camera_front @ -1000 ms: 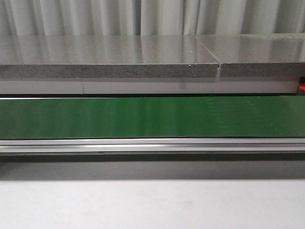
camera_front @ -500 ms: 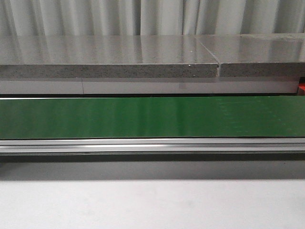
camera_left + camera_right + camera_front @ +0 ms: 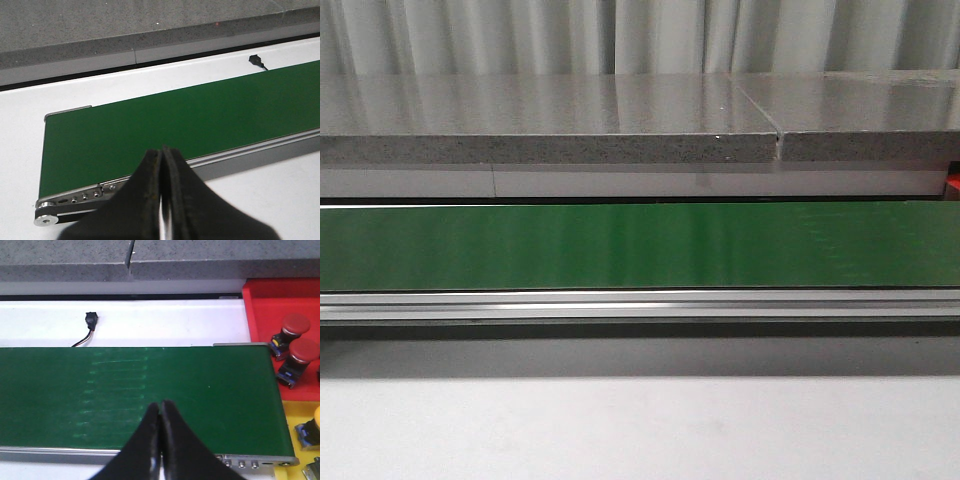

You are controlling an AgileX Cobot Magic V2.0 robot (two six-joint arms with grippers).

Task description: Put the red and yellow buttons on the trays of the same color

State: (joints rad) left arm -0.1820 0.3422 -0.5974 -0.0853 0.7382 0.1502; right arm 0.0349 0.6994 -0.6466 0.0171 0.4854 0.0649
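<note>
In the right wrist view, two red buttons (image 3: 295, 326) (image 3: 303, 352) lie on the red tray (image 3: 265, 305) past the end of the green belt (image 3: 150, 385). A yellow button (image 3: 312, 427) lies on the yellow tray (image 3: 300, 410), cut off by the frame edge. My right gripper (image 3: 160, 406) is shut and empty over the belt's near side. In the left wrist view my left gripper (image 3: 162, 152) is shut and empty above the near rail of the belt (image 3: 175, 125). No button shows on the belt (image 3: 640, 245) in the front view, and neither gripper appears there.
A grey stone slab (image 3: 550, 120) runs behind the belt, with a seam (image 3: 780, 140) at the right. A small black sensor with a cable (image 3: 90, 320) sits on the white strip beyond the belt. A sliver of the red tray (image 3: 953, 183) shows at the front view's right edge.
The faint pale marks on the right part of the belt have shifted a little to the right in the front view. My right gripper has shut, risen a little and moved sideways.
</note>
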